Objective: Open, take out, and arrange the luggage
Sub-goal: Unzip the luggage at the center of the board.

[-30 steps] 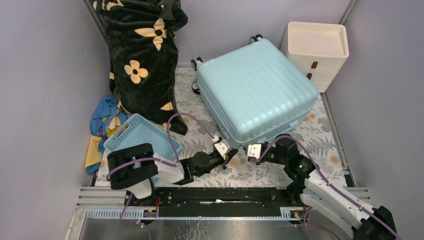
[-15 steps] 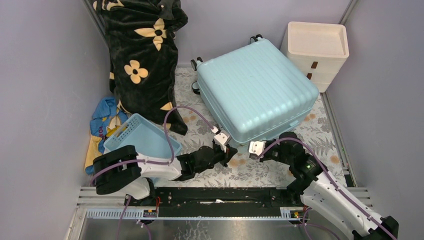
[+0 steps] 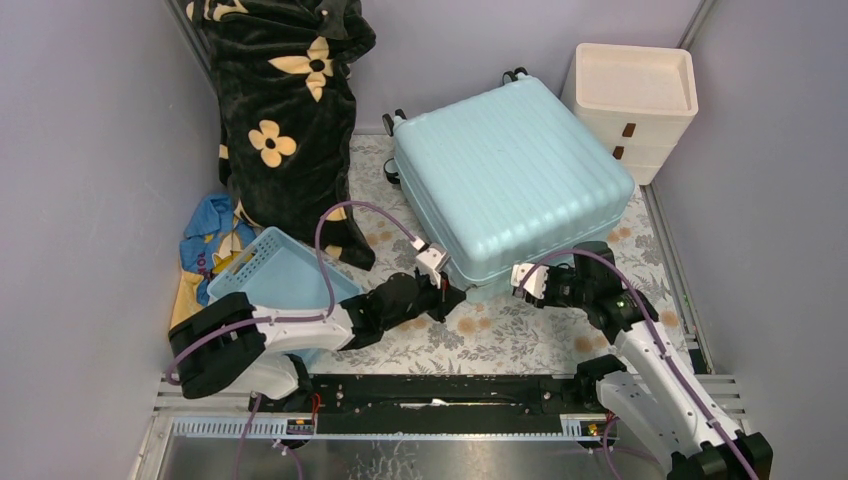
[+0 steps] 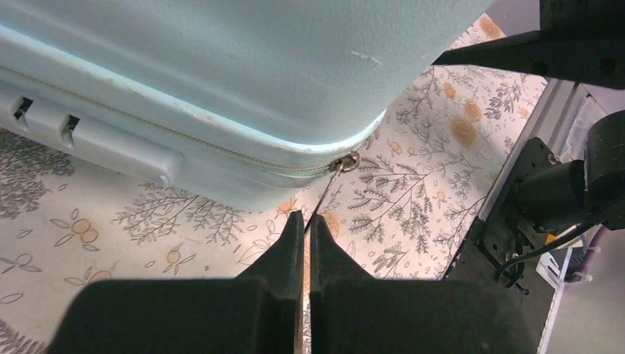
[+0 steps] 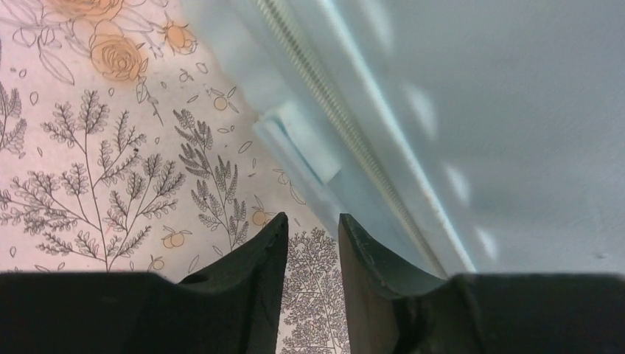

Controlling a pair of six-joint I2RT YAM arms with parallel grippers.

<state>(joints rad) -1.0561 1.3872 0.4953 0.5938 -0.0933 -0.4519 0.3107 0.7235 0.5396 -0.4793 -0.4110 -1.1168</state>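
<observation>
The luggage (image 3: 510,180), a pale aqua ribbed hard-shell suitcase, lies flat and closed on the floral mat; its wheels point to the back. At the near left corner my left gripper (image 3: 437,283) is shut on the thin metal zipper pull (image 4: 328,193), which hangs from the slider (image 4: 345,161) at the rounded corner of the shell (image 4: 221,66). My right gripper (image 3: 520,278) hovers at the near edge, right of that corner. In the right wrist view its jaws (image 5: 312,221) stand a little apart over the mat with nothing between them, beside the zipper line (image 5: 332,96).
A black flowered blanket (image 3: 285,110) hangs at the back left. A cream drawer unit (image 3: 635,105) stands at the back right. A small blue basket (image 3: 275,275) and a blue-yellow cloth (image 3: 205,240) lie to the left. The arms' rail (image 3: 440,390) runs along the near edge.
My left gripper has crept forward and left toward the suitcase corner, still shut on the pull. The right gripper has shifted right along the near edge and its jaws have parted.
</observation>
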